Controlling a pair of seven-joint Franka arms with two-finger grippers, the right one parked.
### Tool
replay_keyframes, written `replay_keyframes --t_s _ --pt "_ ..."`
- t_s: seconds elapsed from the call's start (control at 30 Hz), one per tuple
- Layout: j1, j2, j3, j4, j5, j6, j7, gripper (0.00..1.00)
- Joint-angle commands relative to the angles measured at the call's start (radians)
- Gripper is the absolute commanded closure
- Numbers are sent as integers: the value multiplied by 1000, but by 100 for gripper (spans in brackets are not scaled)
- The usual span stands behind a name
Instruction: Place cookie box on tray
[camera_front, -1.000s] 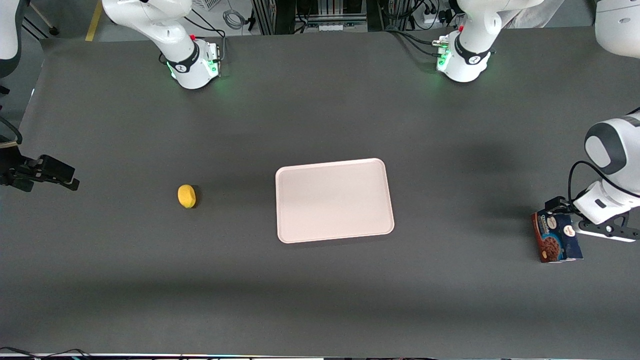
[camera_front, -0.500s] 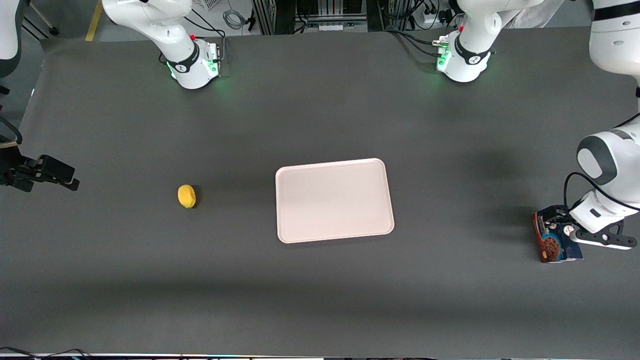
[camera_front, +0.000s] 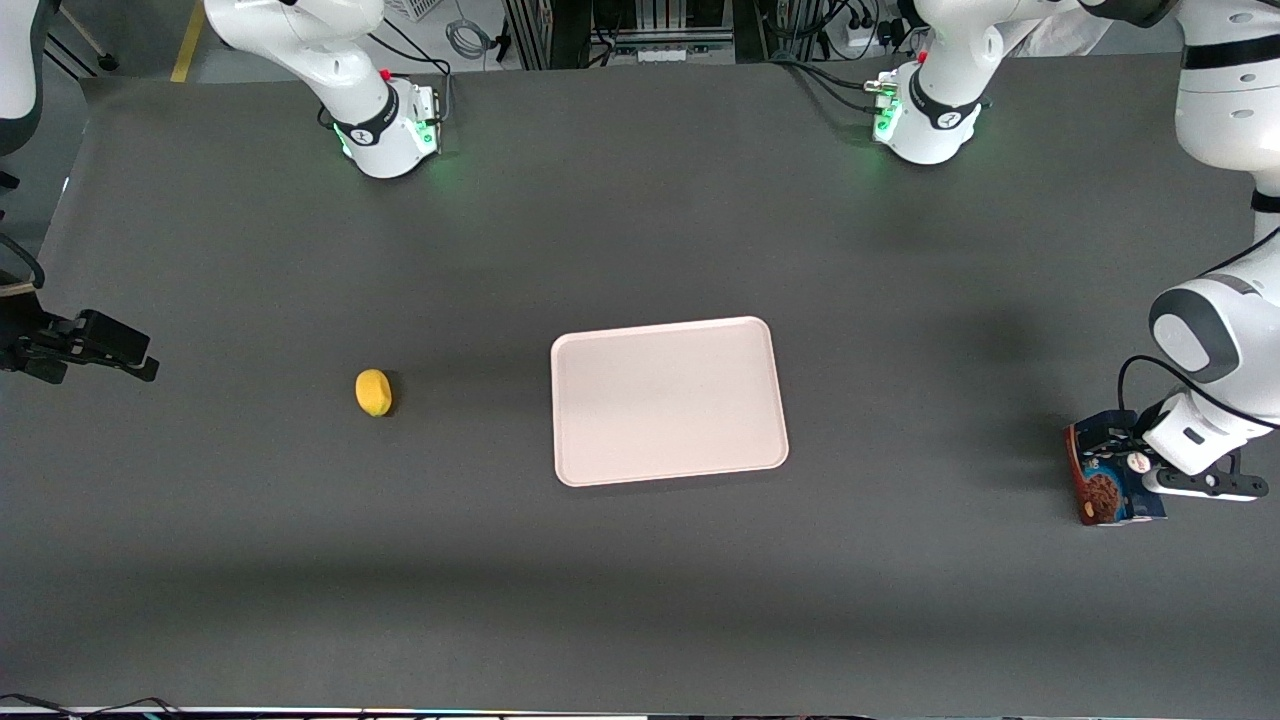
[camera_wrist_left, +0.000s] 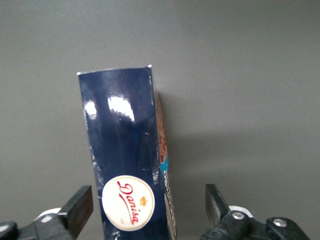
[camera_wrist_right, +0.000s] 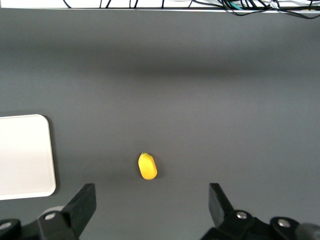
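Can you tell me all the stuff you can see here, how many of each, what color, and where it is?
cookie box: one, dark navy blue with a reddish-brown front edge and a round white logo, standing on the table at the working arm's end, away from the tray.
tray: one, pale pink, flat on the middle of the table, nothing on it.
small yellow rounded object: one, yellow, on the table beside the tray, toward the parked arm's end.
table: one, dark grey, under everything.
tool: one, black fingers, open, straddling the cookie box with a finger on each side and not yet closed on it.
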Motion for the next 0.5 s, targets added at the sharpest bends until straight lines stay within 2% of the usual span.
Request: replay_keyframes --t_s 0.0,0.47 --pt "-2 38 7 54 -27 -13 28 0" --pt "-2 76 8 102 -36 -46 11 1"
